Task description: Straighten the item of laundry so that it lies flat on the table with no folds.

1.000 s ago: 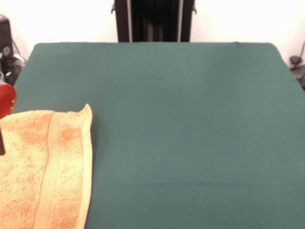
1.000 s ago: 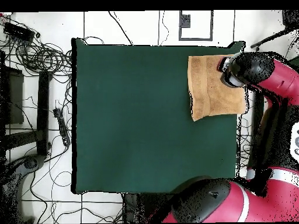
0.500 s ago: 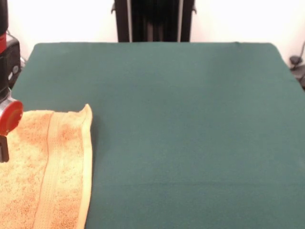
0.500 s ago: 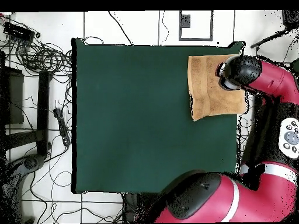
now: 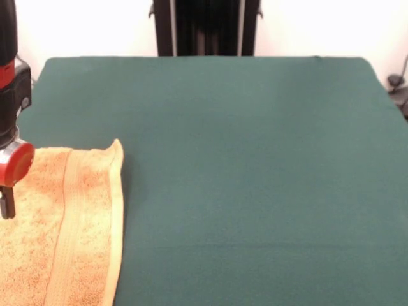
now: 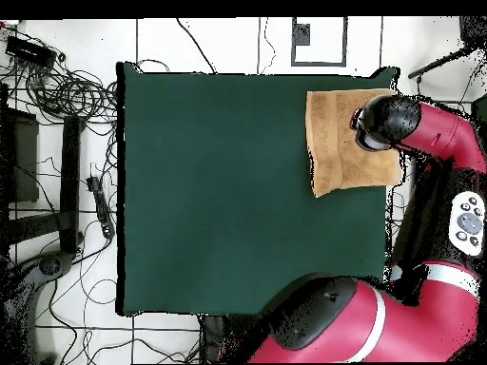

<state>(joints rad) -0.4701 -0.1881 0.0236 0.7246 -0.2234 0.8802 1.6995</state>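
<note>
Hovering over the towel (image 5: 57, 229) at the table (image 5: 242, 159) corner, the hand (image 5: 7, 204), grip state unclear; soft, limp cloth, best pinched at its raised corner.

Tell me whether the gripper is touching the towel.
Cannot tell. In the front view the gripper overlaps the towel at the picture's edge, with no gap or contact visible. In the overhead view the arm's wrist hides it.
</note>
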